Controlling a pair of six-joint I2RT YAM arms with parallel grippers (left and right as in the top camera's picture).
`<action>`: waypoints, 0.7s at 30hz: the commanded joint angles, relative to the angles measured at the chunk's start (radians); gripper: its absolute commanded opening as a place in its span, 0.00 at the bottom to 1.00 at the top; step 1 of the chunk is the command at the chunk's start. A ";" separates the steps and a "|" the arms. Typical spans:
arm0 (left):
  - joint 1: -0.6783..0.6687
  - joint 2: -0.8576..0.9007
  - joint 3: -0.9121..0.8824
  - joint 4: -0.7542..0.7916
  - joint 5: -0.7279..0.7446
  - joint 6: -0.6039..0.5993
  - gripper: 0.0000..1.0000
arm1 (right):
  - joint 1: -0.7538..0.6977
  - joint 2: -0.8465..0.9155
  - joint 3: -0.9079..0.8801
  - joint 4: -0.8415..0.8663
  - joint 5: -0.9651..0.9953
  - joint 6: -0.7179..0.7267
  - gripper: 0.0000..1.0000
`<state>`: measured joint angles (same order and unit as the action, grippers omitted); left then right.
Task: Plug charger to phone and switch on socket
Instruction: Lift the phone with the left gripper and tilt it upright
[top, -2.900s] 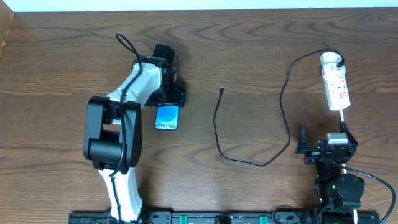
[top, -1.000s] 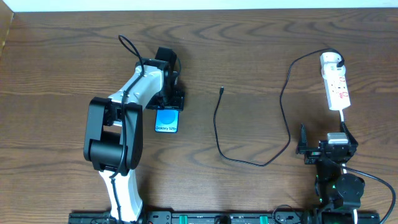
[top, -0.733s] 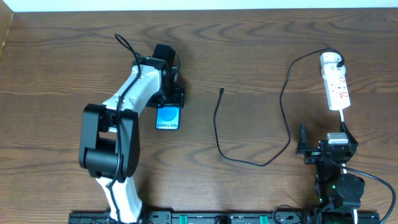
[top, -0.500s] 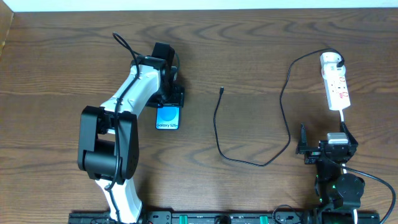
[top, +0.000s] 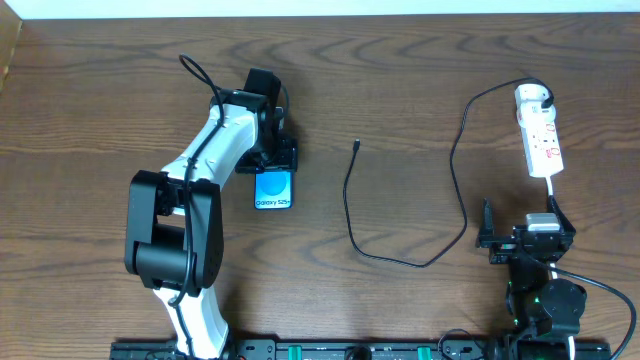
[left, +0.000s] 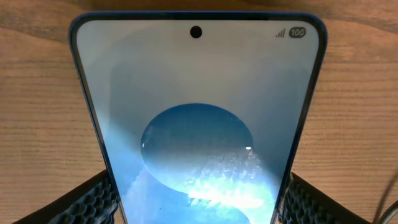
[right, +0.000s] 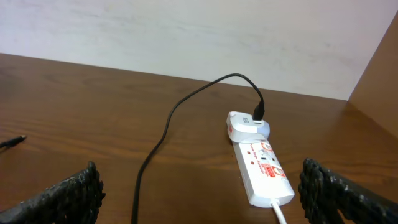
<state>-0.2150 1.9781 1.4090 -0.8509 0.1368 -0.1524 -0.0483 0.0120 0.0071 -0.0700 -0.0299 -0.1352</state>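
Your overhead view looks straight down on the whole desk (top: 400, 80), arm bases at 6 o'clock. Your left wrist view sits very near the phone (left: 198, 124), which fills the frame between the left fingers (left: 93, 202). Your right wrist view looks low across the desk to the socket (right: 264, 165) at 5 o'clock. Overhead shares both: phone at 9, socket at 2.

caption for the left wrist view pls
Left gripper holding the lit phone by its long edges, wooden table beneath.
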 joint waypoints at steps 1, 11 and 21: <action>0.000 -0.030 0.032 0.004 0.013 -0.037 0.75 | 0.011 -0.006 -0.002 -0.004 -0.003 0.015 0.99; 0.000 -0.030 0.032 0.019 0.076 -0.109 0.75 | 0.011 -0.006 -0.002 -0.004 -0.003 0.015 0.99; 0.002 -0.032 0.032 0.060 0.176 -0.243 0.74 | 0.011 -0.006 -0.002 -0.004 -0.003 0.015 0.99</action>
<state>-0.2150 1.9781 1.4094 -0.7937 0.2512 -0.3256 -0.0483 0.0120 0.0071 -0.0700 -0.0299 -0.1352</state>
